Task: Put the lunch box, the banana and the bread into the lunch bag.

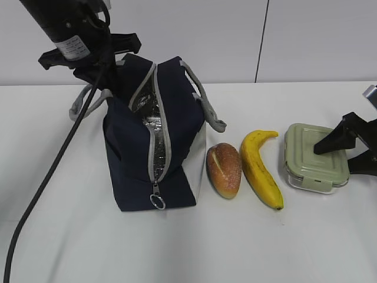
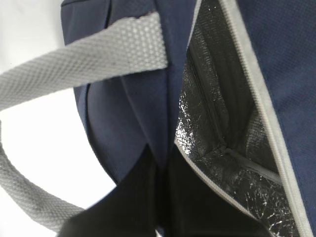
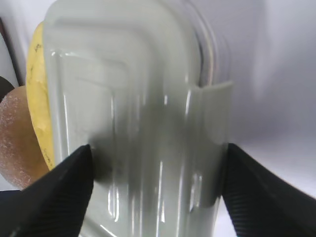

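The table (image 1: 70, 247) is white, and the bag (image 1: 150, 135) stands on its left half, navy, zipper open along the top and down the near end, ring pull at the bottom. Its foil lining (image 2: 217, 123) shows through the gap; nothing can be seen inside it. A grey handle (image 2: 94, 61) crosses the left wrist view.

The left gripper (image 2: 160, 197) is at the bag's far top edge. Its dark fingers sit close together over the navy fabric beside the opening, but whether they pinch it I cannot tell.

The box (image 1: 314, 157) sits at the right, green lid on, contents not visible. The right gripper (image 3: 155, 163) is at it, one finger (image 3: 54, 197) over the middle of the lid, the other at the box's right side.

The banana (image 1: 259, 168) lies just left of the box, the bread (image 1: 224, 170) between banana and bag.
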`<action>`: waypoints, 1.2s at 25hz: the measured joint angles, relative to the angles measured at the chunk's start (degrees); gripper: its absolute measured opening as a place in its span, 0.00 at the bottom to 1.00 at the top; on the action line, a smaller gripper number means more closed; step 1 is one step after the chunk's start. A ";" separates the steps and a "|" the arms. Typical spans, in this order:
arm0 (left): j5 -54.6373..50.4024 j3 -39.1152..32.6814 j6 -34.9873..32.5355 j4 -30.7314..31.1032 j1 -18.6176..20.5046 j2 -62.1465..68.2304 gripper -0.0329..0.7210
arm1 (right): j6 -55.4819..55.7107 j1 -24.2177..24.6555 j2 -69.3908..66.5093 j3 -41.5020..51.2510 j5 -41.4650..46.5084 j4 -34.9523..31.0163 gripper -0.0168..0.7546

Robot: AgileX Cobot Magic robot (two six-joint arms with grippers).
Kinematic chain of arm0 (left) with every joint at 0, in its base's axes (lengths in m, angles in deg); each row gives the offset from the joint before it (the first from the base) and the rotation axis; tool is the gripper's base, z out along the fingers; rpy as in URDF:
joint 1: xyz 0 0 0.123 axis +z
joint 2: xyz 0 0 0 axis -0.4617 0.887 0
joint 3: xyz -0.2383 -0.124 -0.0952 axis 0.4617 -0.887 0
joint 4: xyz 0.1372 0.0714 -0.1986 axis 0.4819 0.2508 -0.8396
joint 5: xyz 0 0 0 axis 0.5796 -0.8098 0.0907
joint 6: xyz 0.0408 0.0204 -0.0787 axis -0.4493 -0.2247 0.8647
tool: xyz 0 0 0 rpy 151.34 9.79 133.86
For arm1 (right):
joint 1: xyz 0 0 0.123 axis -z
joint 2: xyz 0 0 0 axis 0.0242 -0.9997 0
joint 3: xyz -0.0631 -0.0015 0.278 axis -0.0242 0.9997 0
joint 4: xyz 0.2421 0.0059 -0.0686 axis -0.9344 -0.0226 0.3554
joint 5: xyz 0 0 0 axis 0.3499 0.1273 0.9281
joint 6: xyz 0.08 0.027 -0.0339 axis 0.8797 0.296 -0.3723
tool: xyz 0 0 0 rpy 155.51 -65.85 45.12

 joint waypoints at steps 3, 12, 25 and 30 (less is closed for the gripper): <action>0.00 0.00 0.00 0.00 0.00 0.00 0.04 | -1.18 0.00 -0.24 0.00 0.00 -0.98 0.79; 0.00 0.00 0.00 0.00 0.00 0.00 0.04 | -1.42 0.00 -0.33 -0.32 2.48 -3.19 0.54; 0.00 0.00 0.00 0.00 0.00 0.00 0.04 | -1.59 0.12 -0.80 -7.36 10.25 -8.18 0.51; 0.00 0.00 0.00 0.00 0.00 0.00 0.04 | -0.79 -0.26 -0.47 -13.86 11.48 -15.10 0.51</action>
